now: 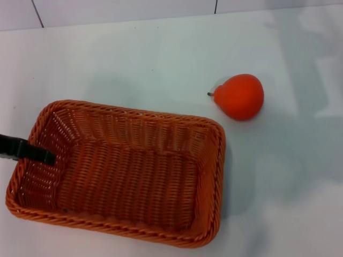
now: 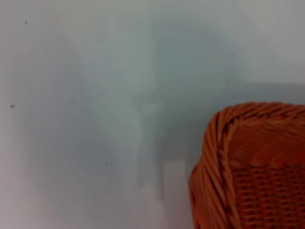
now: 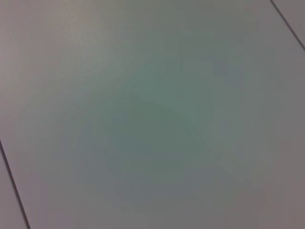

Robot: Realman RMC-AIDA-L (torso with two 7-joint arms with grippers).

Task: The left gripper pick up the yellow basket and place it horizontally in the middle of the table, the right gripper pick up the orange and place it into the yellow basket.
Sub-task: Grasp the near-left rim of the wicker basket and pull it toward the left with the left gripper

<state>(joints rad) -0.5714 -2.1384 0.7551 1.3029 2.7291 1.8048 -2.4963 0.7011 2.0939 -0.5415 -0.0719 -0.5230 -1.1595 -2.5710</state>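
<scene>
The basket (image 1: 126,171), an orange-brown woven rectangle, lies lengthwise on the white table at the lower left of the head view. One of its corners shows in the left wrist view (image 2: 248,167). My left gripper (image 1: 33,151), a thin black clamp tip, comes in from the left edge, crosses the basket's left rim and is closing on that wall. The pear (image 1: 241,96), orange-red with a small dark stem, lies on the table beyond the basket's far right corner, apart from it. My right gripper is out of view; its wrist view shows only bare wall panels with dark seams.
The white table (image 1: 284,187) stretches to the right of the basket and behind it. A wall or panel edge with dark seams (image 1: 123,10) runs along the back.
</scene>
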